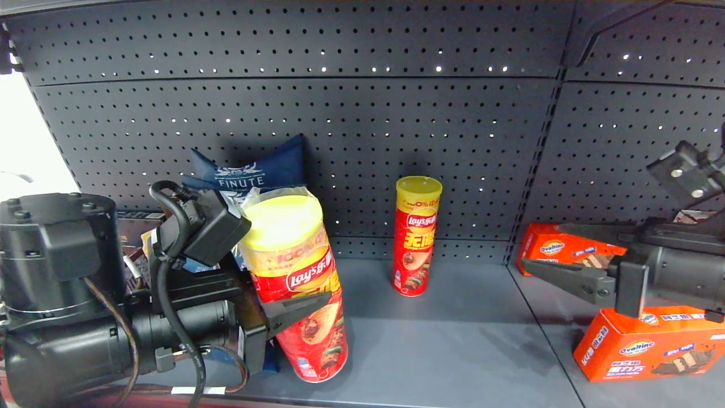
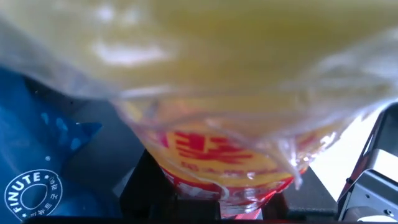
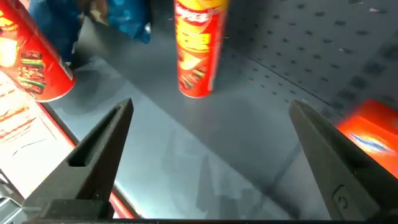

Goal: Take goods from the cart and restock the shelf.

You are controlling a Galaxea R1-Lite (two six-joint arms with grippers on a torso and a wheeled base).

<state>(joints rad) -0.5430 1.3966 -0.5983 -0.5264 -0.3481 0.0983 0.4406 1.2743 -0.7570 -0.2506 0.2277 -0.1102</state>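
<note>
A tall red chip can with a yellow lid (image 1: 300, 289) leans at the front left of the grey shelf (image 1: 453, 345), wrapped in clear film. My left gripper (image 1: 294, 309) is shut on its middle. The lid (image 2: 230, 93) is very close in the left wrist view. A second, matching can (image 1: 416, 235) stands upright at the back middle, also seen as the upright can (image 3: 199, 46) in the right wrist view. My right gripper (image 1: 541, 246) hangs open at the right with nothing between its fingers (image 3: 99, 155).
A blue snack bag (image 1: 249, 170) leans on the perforated back wall behind the held can. Two orange boxes lie at the right, one at the back (image 1: 566, 249) and one at the front (image 1: 651, 345). Bare shelf floor lies between the cans and boxes.
</note>
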